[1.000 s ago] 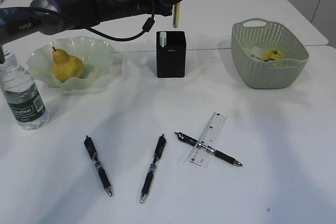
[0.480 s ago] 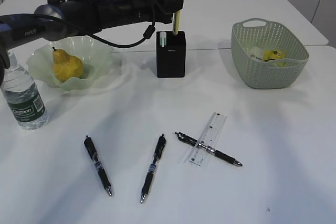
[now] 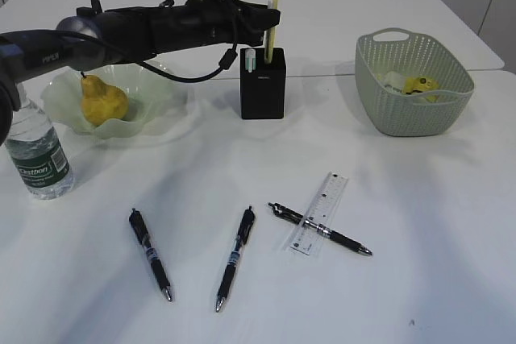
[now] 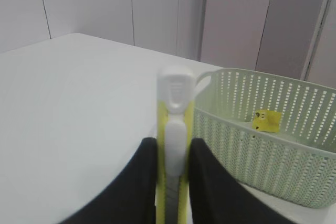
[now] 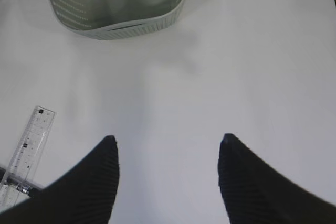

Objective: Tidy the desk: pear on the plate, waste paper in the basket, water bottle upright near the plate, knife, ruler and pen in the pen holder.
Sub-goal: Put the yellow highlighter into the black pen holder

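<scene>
Knife (image 3: 272, 25) upright, lower end inside holder (image 3: 262, 84), pinched in left hand (image 3: 266, 26); pear (image 3: 101, 101) on plate (image 3: 161, 78), bottle (image 3: 36, 155) beside, paper (image 3: 419, 84) in basket (image 3: 411, 114); ruler (image 3: 319, 213) crossing pen (image 3: 320, 230) on worktop (image 3: 419, 279); right hand (image 5: 167, 174) wide open, empty

On the white desk (image 3: 419, 199) lie three black ballpoint pens: one at the left (image 3: 151, 254), one in the middle (image 3: 235, 257), one at the right (image 3: 321, 230). There is one clear plastic ruler (image 3: 319, 213), one yellow pear (image 3: 102, 100), one pale green ruffled glass plate (image 3: 153, 86), one clear water bottle (image 3: 35, 155), one matte black square pen holder (image 3: 262, 90), one sage-green woven-look basket (image 3: 411, 86) and one yellow-and-white utility knife (image 3: 272, 26).
</scene>
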